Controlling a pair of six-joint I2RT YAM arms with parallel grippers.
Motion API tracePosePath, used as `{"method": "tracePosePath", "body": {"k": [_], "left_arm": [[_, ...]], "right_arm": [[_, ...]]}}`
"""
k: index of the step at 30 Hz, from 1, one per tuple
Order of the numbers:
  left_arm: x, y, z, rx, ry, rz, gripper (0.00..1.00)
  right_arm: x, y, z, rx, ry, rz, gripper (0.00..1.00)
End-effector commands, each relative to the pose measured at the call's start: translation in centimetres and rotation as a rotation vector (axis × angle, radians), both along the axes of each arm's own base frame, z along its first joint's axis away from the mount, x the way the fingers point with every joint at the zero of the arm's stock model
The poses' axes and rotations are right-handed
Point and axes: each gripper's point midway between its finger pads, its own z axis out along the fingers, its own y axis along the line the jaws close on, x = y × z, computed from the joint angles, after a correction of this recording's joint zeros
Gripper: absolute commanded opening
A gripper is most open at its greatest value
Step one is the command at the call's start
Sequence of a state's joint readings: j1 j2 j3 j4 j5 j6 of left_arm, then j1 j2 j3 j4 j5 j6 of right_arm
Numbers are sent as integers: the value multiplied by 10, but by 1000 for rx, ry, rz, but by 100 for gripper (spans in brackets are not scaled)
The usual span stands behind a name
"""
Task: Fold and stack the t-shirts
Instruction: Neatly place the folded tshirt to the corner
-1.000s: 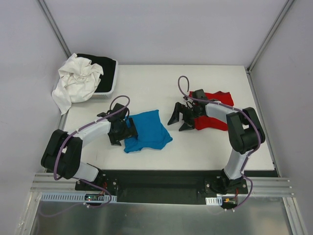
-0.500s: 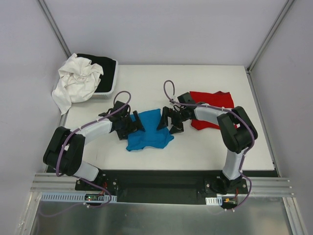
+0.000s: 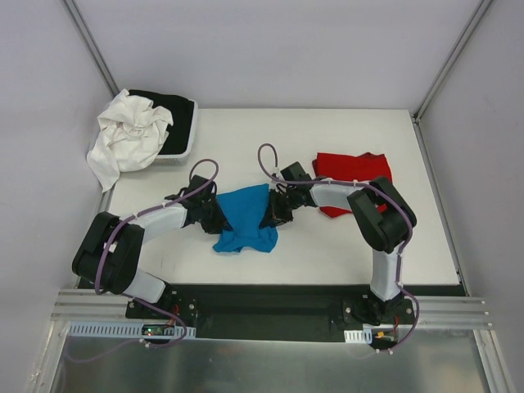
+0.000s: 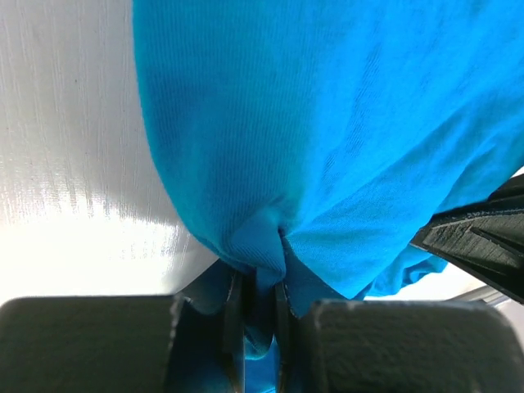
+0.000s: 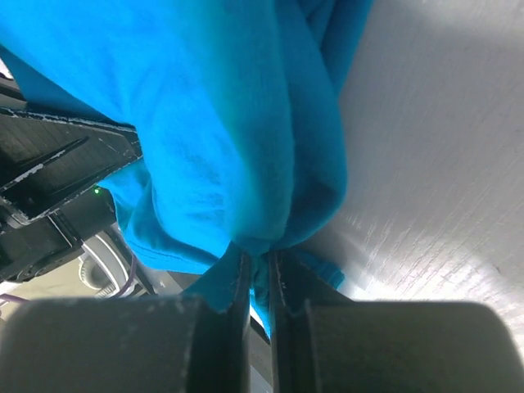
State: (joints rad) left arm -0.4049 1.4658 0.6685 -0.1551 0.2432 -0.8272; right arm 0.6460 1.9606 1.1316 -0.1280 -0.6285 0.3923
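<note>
The turquoise-blue t-shirt lies bunched on the white table's middle, pinched from both sides. My left gripper is shut on its left edge; a fold of blue cloth sits between the jaws. On the shirt's right edge my right gripper is also shut, with blue fabric squeezed between its fingers. The red t-shirt lies folded at the right, behind the right arm, apart from both grippers.
A white bin at the back left holds a black garment, with a white garment draped over its left side. Frame posts rise at the table's back corners.
Both grippers moved inward from open positions beside the blue t-shirt and closed on its left and right edges. The shirt has bunched narrower between them.
</note>
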Motion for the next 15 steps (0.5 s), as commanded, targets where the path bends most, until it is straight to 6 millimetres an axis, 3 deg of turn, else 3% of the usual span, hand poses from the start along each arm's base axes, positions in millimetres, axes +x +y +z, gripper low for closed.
{"method": "tracePosePath", "body": {"k": [1,6,10,15], "left_arm": [[-10,7,-3,38,23,-21,0],[3,8,17,77,-12,-59,0],[34,-1,58,70,-109,-80,0],[53,-13,86,57,-169,-109,0]], "right_arm": [[8,4,14,-7,-54,-9,1],[16,5,34,2,-104,-15,1],[25,4,60,-11,-166,-17,1],[34,2,88,-13,-232,-36,1]]}}
